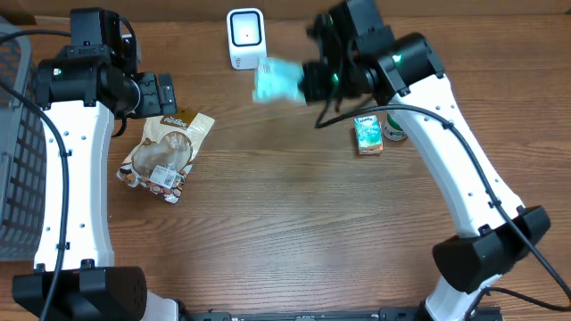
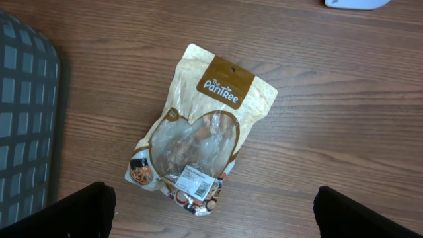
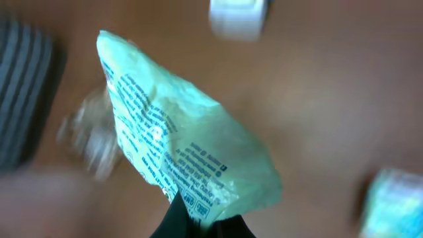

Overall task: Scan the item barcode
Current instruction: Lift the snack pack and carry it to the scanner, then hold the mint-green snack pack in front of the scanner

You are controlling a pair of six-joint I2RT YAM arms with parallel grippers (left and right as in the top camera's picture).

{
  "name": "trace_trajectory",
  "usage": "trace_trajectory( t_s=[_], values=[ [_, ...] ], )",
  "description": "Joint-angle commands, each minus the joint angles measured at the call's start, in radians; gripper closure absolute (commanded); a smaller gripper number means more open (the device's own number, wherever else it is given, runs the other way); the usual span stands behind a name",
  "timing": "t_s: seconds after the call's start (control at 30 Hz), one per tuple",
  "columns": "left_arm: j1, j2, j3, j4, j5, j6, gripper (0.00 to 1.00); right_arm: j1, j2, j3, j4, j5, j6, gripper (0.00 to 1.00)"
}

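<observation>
From overhead, your right gripper (image 1: 308, 82) is pinching a light-green packet (image 1: 278, 82), jaws clamped on its edge. It is holding the packet above the table (image 1: 294, 223), just at 5 o'clock of the white scanner (image 1: 245, 37), which is sitting at the table's 12 o'clock edge. The packet is showing blurred. At 4 o'clock of that gripper a small green carton (image 1: 368, 134) is lying on the wood. Your left gripper (image 1: 165, 92) is hanging with its jaws wide apart and gripping nothing. A snack pouch (image 1: 165, 153) is lying flat just at 6 o'clock of it. A gray basket (image 1: 18, 178) is sitting at the 9 o'clock edge.

In the left wrist view, you are looking straight down on the pouch, its brown label pointing toward 1 o'clock and its barcode sticker facing up near the 6 o'clock end. The two dark fingers (image 2: 73, 215) are standing far apart at 7 and 5 o'clock, clear of the pouch.

In the right wrist view, the background is smearing. The packet is filling the centre, printed side toward you, its lower corner caught between the closed fingertips at 6 o'clock. The scanner is showing at 12 o'clock, well apart from the packet.
</observation>
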Motion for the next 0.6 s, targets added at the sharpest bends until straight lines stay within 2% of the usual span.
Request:
trace_trajectory(
  t_s=[0.0, 0.13, 0.2, 0.27, 0.37, 0.57],
  values=[
    [0.001, -0.013, 0.012, 0.001, 0.004, -0.010, 0.01, 0.050, 0.051, 0.051, 0.150, 0.391, -0.092, 0.96],
    [0.001, -0.013, 0.012, 0.001, 0.004, -0.010, 0.00, 0.095, 0.159, 0.041, 0.475, 0.654, -0.336, 0.96],
    [0.001, -0.013, 0.012, 0.002, 0.004, -0.010, 0.01, 0.102, 0.224, 0.040, 0.639, 0.706, -0.528, 0.96],
    [0.001, -0.013, 0.012, 0.002, 0.004, -0.010, 0.00, 0.102, 0.285, 0.040, 0.775, 0.737, -0.707, 0.96],
    [0.001, -0.013, 0.012, 0.002, 0.004, -0.010, 0.00, 0.102, 0.354, 0.040, 0.948, 0.766, -0.758, 0.96],
    [0.001, -0.013, 0.012, 0.002, 0.004, -0.010, 0.00, 0.094, 0.452, 0.040, 1.111, 0.698, -1.101, 0.96]
  ],
)
